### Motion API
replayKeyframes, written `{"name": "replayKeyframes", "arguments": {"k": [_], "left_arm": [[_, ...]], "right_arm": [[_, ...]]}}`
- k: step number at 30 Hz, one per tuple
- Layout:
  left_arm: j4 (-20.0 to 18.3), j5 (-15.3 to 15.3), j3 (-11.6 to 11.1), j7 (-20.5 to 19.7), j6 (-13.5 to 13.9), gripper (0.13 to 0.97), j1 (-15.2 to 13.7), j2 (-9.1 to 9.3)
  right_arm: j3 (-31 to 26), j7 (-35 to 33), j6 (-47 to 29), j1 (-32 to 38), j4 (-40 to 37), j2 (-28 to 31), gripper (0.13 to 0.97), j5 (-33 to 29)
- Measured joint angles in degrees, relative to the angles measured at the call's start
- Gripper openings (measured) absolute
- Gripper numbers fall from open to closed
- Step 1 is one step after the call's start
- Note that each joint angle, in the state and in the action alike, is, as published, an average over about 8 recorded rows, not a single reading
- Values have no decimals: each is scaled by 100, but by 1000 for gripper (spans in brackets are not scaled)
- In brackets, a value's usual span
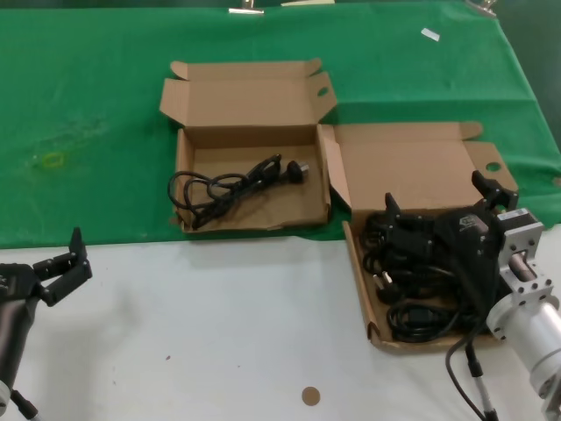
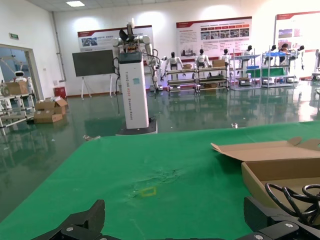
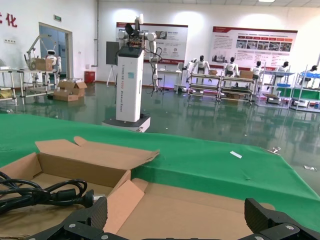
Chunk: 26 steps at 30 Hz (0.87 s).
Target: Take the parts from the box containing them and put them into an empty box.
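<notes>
Several black power cords (image 1: 412, 272) lie piled in the longer cardboard box (image 1: 361, 294) at the right, its lid (image 1: 412, 167) open toward the back. The wider box (image 1: 302, 206) to its left holds one black cord (image 1: 232, 186), which also shows in the right wrist view (image 3: 45, 192) and the left wrist view (image 2: 295, 192). My right gripper (image 1: 438, 197) hangs open and empty over the far end of the pile; in its own view (image 3: 177, 215) it faces the open lid (image 3: 200, 205). My left gripper (image 1: 66, 263) is open and empty at the near left over the white table, and shows in its own view (image 2: 175, 212).
A green cloth (image 1: 88, 114) covers the far half of the table and white surface (image 1: 219, 333) the near half. A small brown disc (image 1: 310, 396) lies on the white part. A white scrap (image 1: 429, 34) lies at the far right.
</notes>
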Motion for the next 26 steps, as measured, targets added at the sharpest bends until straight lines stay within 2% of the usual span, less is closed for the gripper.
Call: {"name": "replayKeyframes", "arguments": {"k": [26], "left_arm": [[0, 0, 0, 0, 0, 966, 0, 0]], "right_arm": [[0, 0, 0, 0, 0, 0, 966, 0]]}}
